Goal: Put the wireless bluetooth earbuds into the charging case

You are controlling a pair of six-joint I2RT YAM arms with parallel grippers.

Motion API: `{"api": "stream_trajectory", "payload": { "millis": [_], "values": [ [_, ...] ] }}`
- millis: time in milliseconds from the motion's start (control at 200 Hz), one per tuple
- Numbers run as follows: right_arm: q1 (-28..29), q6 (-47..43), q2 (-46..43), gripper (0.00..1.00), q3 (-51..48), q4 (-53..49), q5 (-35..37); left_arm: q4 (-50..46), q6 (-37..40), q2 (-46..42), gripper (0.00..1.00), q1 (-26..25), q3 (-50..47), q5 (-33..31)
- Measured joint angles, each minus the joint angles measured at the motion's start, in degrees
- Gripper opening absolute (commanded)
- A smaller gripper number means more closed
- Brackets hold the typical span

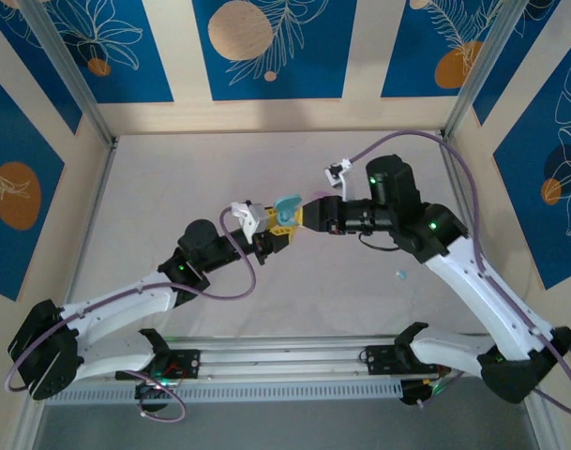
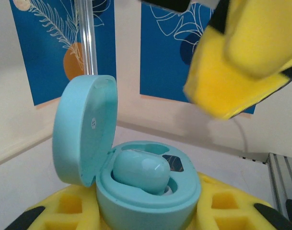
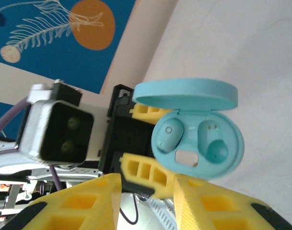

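I hold the charging case [image 2: 150, 201] up off the counter [image 1: 172, 187], and my left fingers [image 2: 146, 218] are closed narrow on its lower shell. The lid stands open. One pale blue earbud [image 3: 167, 136] already sits in its socket, and the socket beside it is bare. A tiny pale blue bit [image 1: 398, 275] lies alone on the counter well off to my right. I take it for the second earbud.

My right fingers [image 3: 148, 196] hover just beside the case, parted, with nothing between them.

The earbud looks glossy, rounded and very light, so I expect it to squirt out of a hard pinch. I would take it gently across its broad sides. The lid's hinge looks thin, so I would avoid knocking it.

A small round sticker [image 2: 93, 123] sits inside the lid, its marks too small to read. I see no brand name.
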Motion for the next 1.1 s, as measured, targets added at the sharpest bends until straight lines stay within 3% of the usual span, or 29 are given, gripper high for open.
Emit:
{"api": "stream_trajectory", "payload": {
  "millis": [195,440,895,1101],
  "values": [
    [-0.57,-0.33,0.48,0.23,0.02,1.25,-0.9,0.0,0.02,-0.07,0.31,0.0,0.0,0.5],
    [0.46,-0.31,5.7,0.2,0.04,1.46,-1.05,-0.22,0.02,-0.07,0.31,0.0,0.0,1.46],
    [2.27,-2.29,9.75,0.19,4.63,-1.53,0.7,-1.09,0.02,-0.02,0.31,-0.02,0.0,1.7],
    [4.17,-4.59,10.86,0.26,7.58,-6.21,5.03,-1.99,1.07,-0.02,0.31,-0.04,0.0,1.49]
  ]
}}
